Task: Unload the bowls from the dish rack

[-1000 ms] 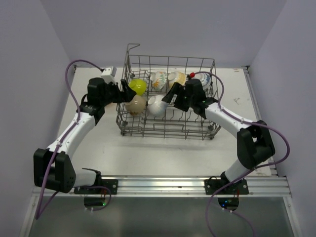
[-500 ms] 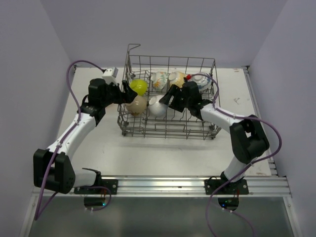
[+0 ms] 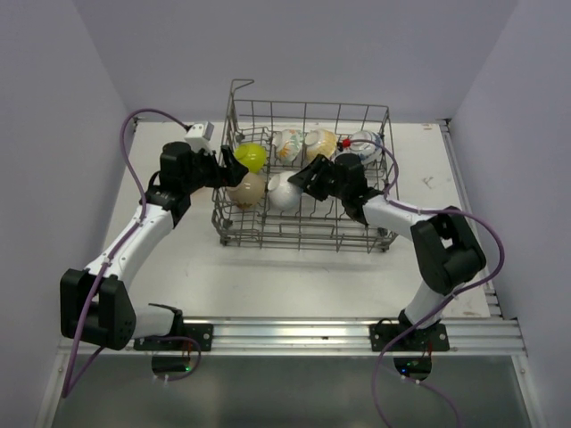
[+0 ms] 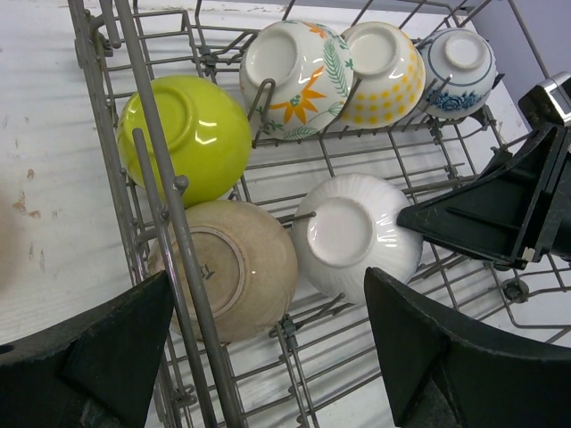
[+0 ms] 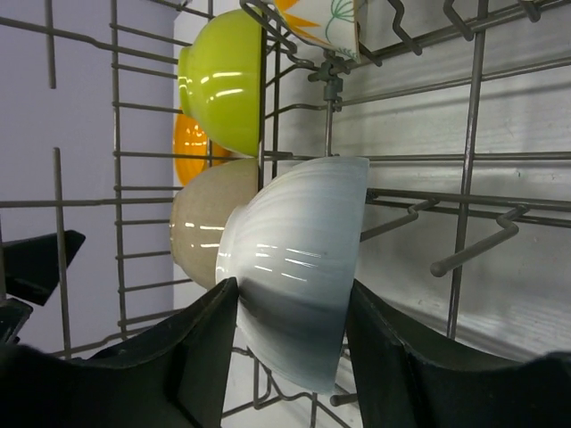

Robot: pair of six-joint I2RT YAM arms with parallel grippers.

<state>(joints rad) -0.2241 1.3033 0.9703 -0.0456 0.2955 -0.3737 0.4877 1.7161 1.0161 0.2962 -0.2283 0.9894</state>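
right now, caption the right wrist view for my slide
Right jaws straddle the white bowl in the rack with a beige bowl and a lime bowl nearby

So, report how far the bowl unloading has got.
Done: one; an orange bowl lies outside the grey wire dish rack. In hand: the right gripper straddles the plain white ribbed bowl, grip unconfirmed; the left gripper hangs open by the beige bowl. Left: every other bowl, including the lime-yellow bowl, floral bowl, yellow-dotted bowl, blue-patterned bowl.
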